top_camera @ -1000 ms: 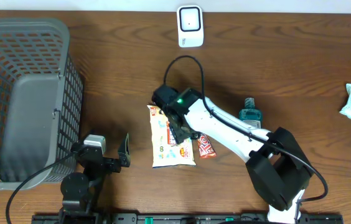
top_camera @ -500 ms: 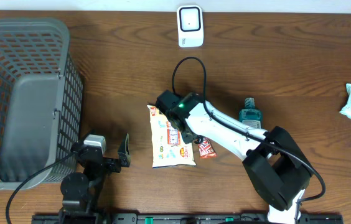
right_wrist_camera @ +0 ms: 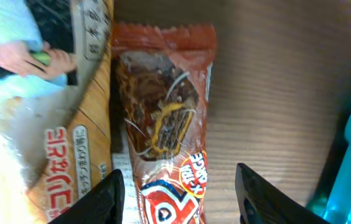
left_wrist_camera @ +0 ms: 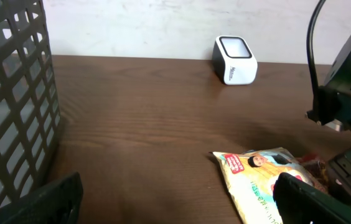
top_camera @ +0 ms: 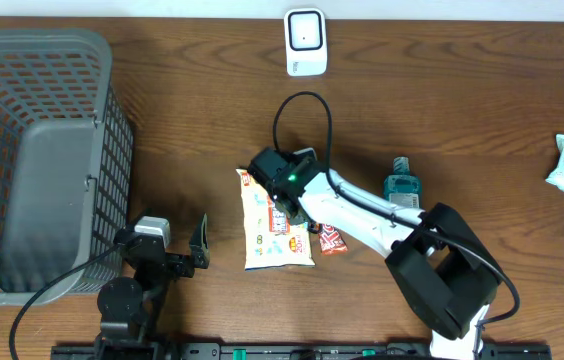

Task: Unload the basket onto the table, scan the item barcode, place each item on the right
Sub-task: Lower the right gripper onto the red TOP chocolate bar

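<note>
Tipped a shade lower and further left in the overhead frame than a second ago, the right arm (top_camera: 362,205) hangs its wrist over the middle of the table (top_camera: 462,90). Less of the bar (right_wrist_camera: 163,106) shows from under it than before. The bag (top_camera: 262,245), the bottle (top_camera: 400,182) and the left arm have not shifted.

Seen from the right wrist, the bar's long axis runs top to bottom of the frame, with its crimped end at the top and its printed logo at the bottom. From overhead the visible end slants toward the lower right, just right of the bag and left of the bottle. The bar lies flat on the wood, its left edge against the bag.

The right fingers (right_wrist_camera: 110,199) stand apart at the bottom of the wrist frame, one on each side of the bar's logo end. A strip of table or bag shows between each finger and the wrapper, so nothing is gripped. Whether the tips touch the table cannot be told.

The left fingers (left_wrist_camera: 312,202) are spread wide and empty at the lower left of the overhead frame, beside the basket (top_camera: 37,40). The scanner (top_camera: 305,40) stands at the top centre, well apart from the bar.
</note>
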`<action>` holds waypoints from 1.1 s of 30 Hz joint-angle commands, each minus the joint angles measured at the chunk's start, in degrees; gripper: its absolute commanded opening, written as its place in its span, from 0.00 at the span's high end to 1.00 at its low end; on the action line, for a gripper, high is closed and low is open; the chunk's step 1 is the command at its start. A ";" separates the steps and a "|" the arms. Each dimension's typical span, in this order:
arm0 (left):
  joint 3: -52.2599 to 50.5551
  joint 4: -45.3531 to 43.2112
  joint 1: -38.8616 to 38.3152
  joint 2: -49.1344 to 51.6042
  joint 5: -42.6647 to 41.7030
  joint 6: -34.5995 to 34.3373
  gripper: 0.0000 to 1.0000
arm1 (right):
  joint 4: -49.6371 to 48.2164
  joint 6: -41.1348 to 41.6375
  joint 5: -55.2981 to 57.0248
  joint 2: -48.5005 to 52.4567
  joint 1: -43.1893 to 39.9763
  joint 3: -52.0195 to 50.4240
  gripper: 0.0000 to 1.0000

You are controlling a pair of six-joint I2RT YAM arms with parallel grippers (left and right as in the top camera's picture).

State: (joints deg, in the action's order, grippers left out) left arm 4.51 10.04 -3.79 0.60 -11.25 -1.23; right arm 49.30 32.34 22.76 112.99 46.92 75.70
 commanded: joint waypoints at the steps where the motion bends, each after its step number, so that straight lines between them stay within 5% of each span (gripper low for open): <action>1: -0.92 1.40 0.24 -0.31 0.13 0.76 0.02 | -0.17 -0.72 5.01 1.03 1.84 -0.31 0.48; 15: -0.92 1.40 0.24 -0.31 0.13 0.76 0.02 | 3.04 -0.59 8.50 10.71 5.73 -0.33 0.54; 24: -0.92 1.38 0.24 -0.31 0.13 0.76 0.02 | 7.72 3.65 2.05 11.10 5.68 -0.35 0.99; 33: -0.92 1.40 0.24 -0.31 0.13 0.76 0.02 | 8.79 -4.44 -13.75 9.64 2.78 2.27 0.99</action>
State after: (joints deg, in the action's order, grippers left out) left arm 4.54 10.07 -3.79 0.60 -11.22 -1.23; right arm 58.26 32.38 28.82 121.25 51.16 77.87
